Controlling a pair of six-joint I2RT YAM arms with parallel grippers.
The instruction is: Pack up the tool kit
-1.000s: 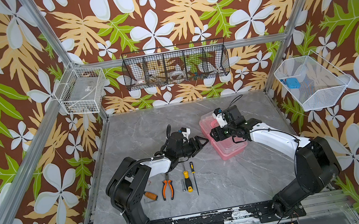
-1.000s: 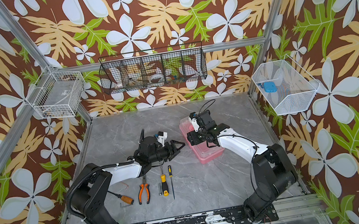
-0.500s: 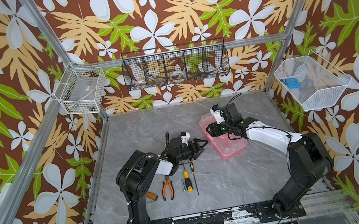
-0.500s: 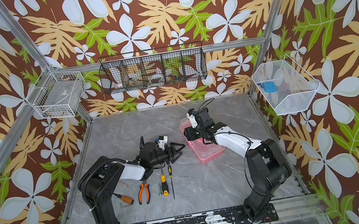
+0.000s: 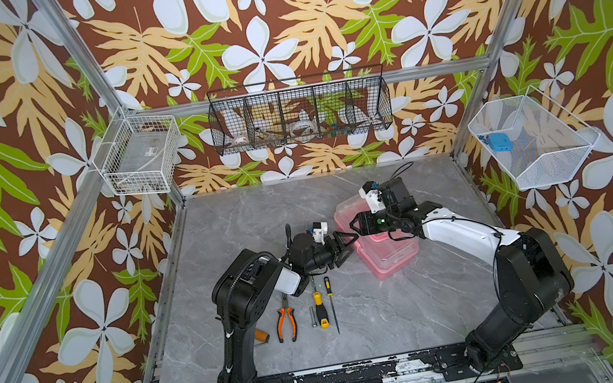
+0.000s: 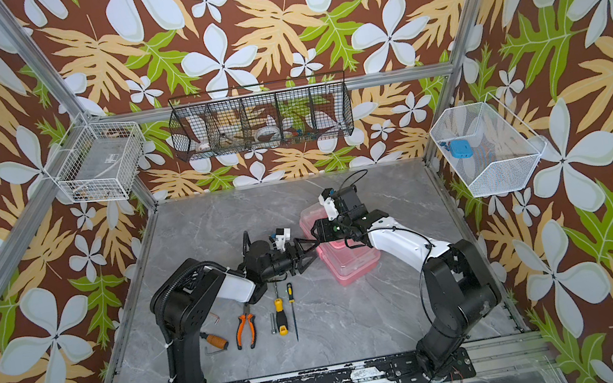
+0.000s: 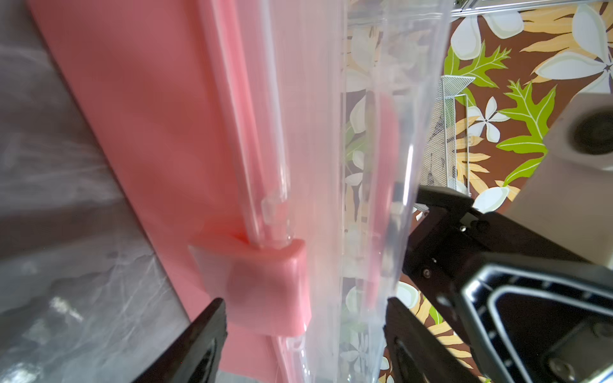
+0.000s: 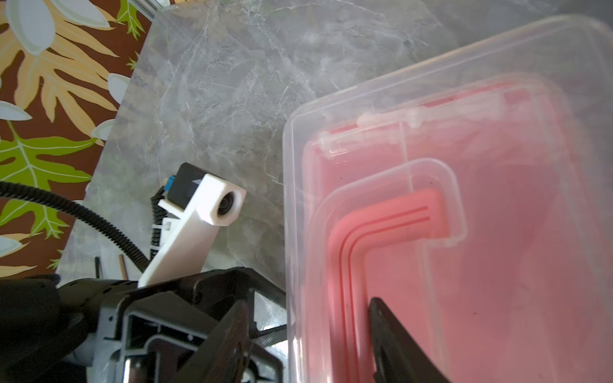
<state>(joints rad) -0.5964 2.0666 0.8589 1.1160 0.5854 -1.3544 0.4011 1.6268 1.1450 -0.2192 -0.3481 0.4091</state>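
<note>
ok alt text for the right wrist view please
The right gripper straddles the rim of the clear lid on the pink case, jaws apart, one finger beside the pink handle. Beside it, the left arm's white camera mount sits over the grey marble table.

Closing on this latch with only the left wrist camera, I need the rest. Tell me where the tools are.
Observer: The pliers and two screwdrivers lie on the table near the left arm, outside the case.
Operator: Report the right gripper.
Observer: Open, straddling the lid at its edge: one finger above the lid beside the pink handle, the other outside the case.
Operator: Name anything else loose.
Observer: A brown-handled tool and a hex key, by the left arm's base.
</note>
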